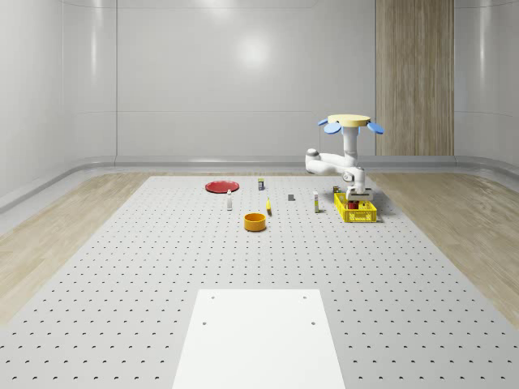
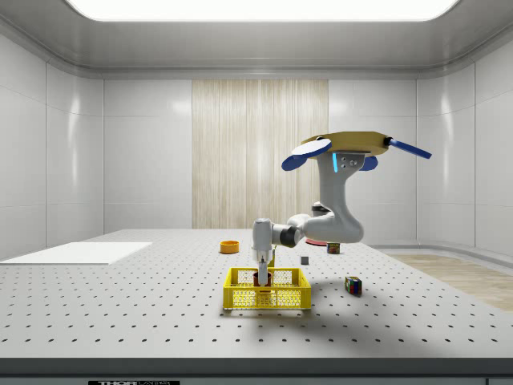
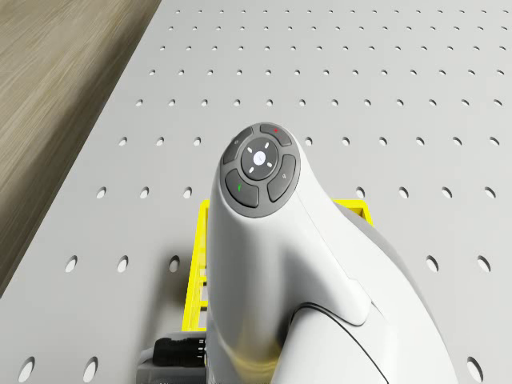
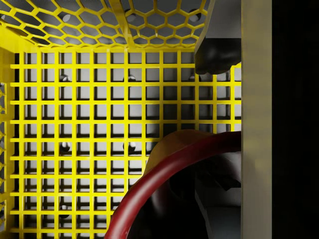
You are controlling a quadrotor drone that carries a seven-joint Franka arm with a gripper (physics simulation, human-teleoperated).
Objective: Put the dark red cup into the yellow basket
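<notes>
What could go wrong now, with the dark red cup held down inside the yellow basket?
1. The gripper reaches down inside the yellow basket with the dark red cup between its fingers. If the cup is not yet on the basket floor, opening could let it drop and tip.
2. The basket walls are close around the gripper; while the drone hovers beside the basket, any drift might knock or drag it.

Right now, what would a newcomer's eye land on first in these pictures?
First the drone, hovering above the table beside the yellow basket, its white arm bent down into it. Next, the gripper inside the basket with the dark red cup just over the mesh floor. An orange bowl and a red plate lie farther off.
</notes>
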